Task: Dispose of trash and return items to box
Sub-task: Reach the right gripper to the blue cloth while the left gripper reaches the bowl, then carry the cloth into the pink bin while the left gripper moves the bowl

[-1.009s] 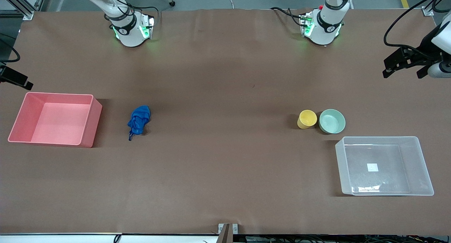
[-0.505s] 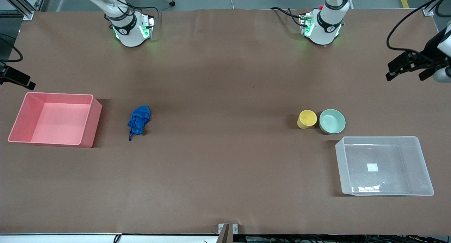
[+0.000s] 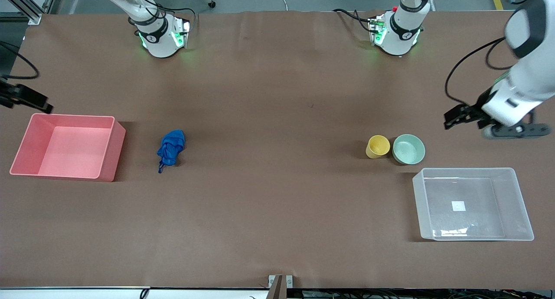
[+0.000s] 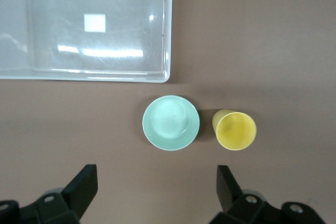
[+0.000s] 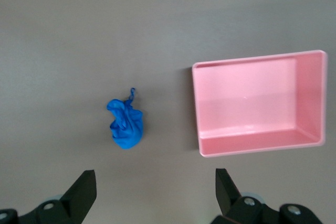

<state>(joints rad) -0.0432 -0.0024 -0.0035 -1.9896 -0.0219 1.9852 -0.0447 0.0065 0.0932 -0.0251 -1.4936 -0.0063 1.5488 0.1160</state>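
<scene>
Nothing is sorted yet. On the bench [image 3: 277, 212], the pink bin [image 3: 110, 151] and clear box [image 3: 522, 212] sit empty. My left gripper [image 3: 452, 118] hovers near the bowl [image 3: 408, 149] and cup [image 3: 378, 146], jaws wide apart, holding nothing. The right gripper [image 5: 152, 195], also spread and empty, hangs near the pink bin; the blue wad [image 3: 171, 146] lies beside that bin.

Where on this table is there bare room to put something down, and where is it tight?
Widest bare stretch: mid-table, between the blue wad and the yellow cup. The strip nearest the front camera is bare too. The clear box and pink bin hold nothing. Tight: cup beside green bowl, close to the box's corner. Both end effectors, left and right, hover open.
</scene>
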